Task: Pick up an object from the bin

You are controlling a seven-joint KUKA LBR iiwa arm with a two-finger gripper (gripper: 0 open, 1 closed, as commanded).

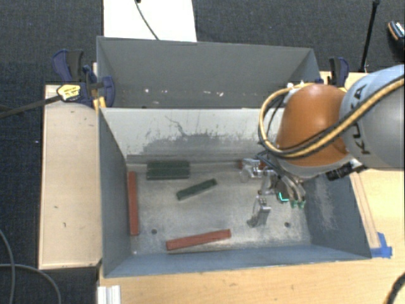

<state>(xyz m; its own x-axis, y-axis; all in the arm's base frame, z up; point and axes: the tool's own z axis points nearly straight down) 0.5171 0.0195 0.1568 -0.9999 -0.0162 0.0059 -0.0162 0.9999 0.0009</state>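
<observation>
In the camera view we look down into the grey metal bin (202, 68), and we take the dark green block (168, 170) as our landmark; it lies flat at the foot of the back wall, in the left half of the floor. Just in front of the block and a little to its right lies a slimmer dark green bar (196, 189), tilted so that its right end points toward the back wall, apart from the block. To the left of the block and reaching forward from it, a red-brown bar (133, 202) lies along the left wall. Well in front of the block, near the front wall, a second red-brown bar (198, 239) lies almost level, its right end slightly raised toward the back. The arm (373, 125) comes in from the right, its wrist under an orange cover (310, 122) looped by pale cables (278, 147). Below the cover the gripper (258, 215) hangs well to the right of the block, over a bare grey patch of floor, with the right end of the front red-brown bar as its nearest neighbour, near but not touching. We cannot tell whether the gripper is apart or together.
</observation>
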